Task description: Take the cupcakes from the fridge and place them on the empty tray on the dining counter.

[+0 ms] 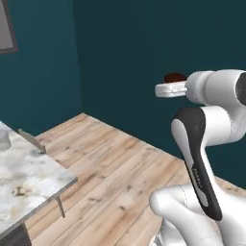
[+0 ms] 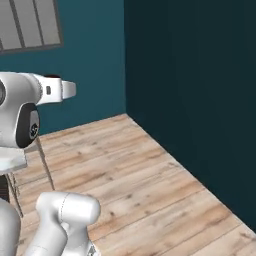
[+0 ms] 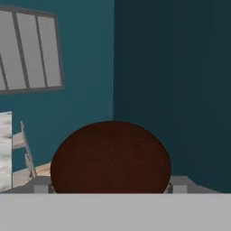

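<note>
A dark brown round cupcake [image 3: 110, 158] sits between my gripper's [image 3: 110, 186] fingers and takes up the middle of the hand view. In the left base view the cupcake [image 1: 175, 77] shows as a dark dome at the white hand, and the gripper [image 1: 167, 84] is held high in the air, pointing left toward the teal wall. The hand [image 2: 62, 90] reaches right from the arm in the right base view. The marble dining counter [image 1: 33, 180] lies low at the left, well below the gripper. The fridge and the empty tray are out of view.
A clear glass [image 1: 4, 139] stands on the counter's far left edge. Grey chair parts [image 1: 32, 140] rise beside the counter, and a chair [image 3: 25, 149] also shows in the hand view. Teal walls meet in a corner ahead, with a grey window [image 3: 29, 52] and wooden floor [image 1: 120, 178].
</note>
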Robot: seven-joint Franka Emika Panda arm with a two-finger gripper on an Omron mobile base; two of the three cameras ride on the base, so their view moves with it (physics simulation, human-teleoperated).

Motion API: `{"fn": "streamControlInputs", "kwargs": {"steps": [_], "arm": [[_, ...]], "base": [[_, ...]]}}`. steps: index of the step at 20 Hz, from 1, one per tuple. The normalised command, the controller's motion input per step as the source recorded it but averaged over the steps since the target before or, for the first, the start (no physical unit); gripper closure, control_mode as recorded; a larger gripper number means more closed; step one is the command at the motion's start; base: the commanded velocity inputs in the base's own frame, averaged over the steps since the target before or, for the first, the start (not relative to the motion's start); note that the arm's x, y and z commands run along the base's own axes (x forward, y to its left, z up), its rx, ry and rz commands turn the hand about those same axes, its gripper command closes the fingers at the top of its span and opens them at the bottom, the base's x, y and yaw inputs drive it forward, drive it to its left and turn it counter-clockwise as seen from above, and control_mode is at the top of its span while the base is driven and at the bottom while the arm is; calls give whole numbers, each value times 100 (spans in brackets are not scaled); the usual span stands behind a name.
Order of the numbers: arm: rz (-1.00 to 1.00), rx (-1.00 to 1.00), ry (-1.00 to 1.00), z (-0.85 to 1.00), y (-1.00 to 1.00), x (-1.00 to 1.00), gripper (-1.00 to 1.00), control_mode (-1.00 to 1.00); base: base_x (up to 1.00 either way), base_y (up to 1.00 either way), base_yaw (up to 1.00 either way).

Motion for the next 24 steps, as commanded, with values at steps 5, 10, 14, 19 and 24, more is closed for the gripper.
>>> {"fn": "streamControlInputs", "kwargs": {"steps": [5,10,14,19,24], "arm": [[0,0,0,0,0,0,100,100],[0,0,0,0,0,0,100,100],[0,0,0,0,0,0,100,100],[0,0,0,0,0,0,100,100],[0,0,0,0,0,0,100,100]], "base": [[100,-20,78],[100,-35,64],[100,-48,61],[100,-53,63],[100,-57,62]]}}
